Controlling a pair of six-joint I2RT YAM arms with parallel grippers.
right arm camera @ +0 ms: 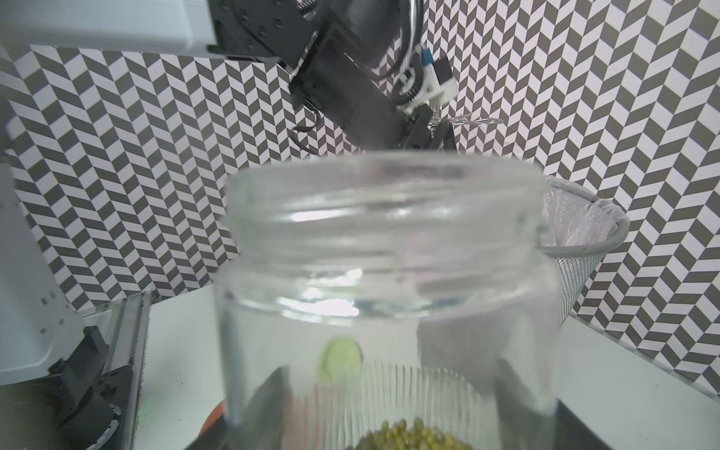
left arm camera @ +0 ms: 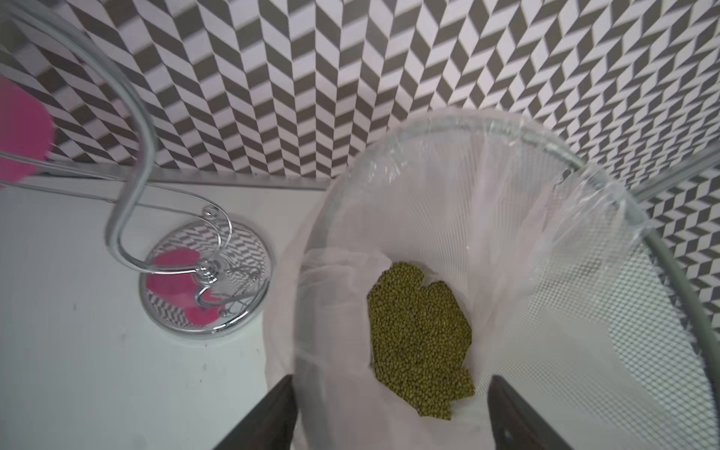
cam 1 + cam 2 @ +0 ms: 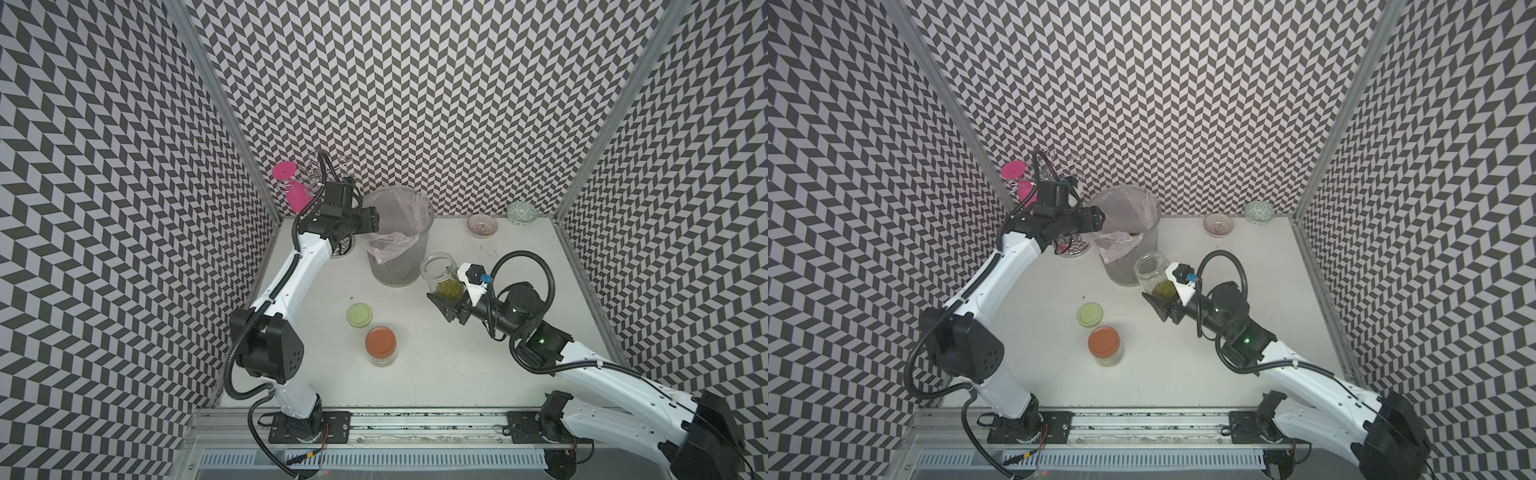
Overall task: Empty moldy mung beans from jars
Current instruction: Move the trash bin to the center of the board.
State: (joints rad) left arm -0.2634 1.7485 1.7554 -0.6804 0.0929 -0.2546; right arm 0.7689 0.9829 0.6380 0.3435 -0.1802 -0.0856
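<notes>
Your right pincer [image 3: 451, 293] pinches the lidless jar [image 3: 435, 268], tilted beside the bin [image 3: 399, 275], mung beans [image 1: 413, 434] inside. Your left pincer [image 2: 389, 389] stands spread astride that bin's rim.

The right claw [image 3: 1160, 296] is clamped on an open glass jar [image 3: 1148, 270]. The jar is tipped so that its mouth leans away from the claw toward the lined bin [image 3: 1121, 268] just beyond it. Mung beans [image 3: 1165, 287] lie heaped at the jar's base, next to the claw's fingers. The left claw [image 3: 1098, 218] hangs at the bin's opposite rim, its jaws unreadable from here. Well apart from the right claw, toward the left arm's base, a pale green lid [image 3: 1090, 314] lies on the table [image 3: 1225, 353], just beside an orange-lidded jar [image 3: 1105, 343].
</notes>
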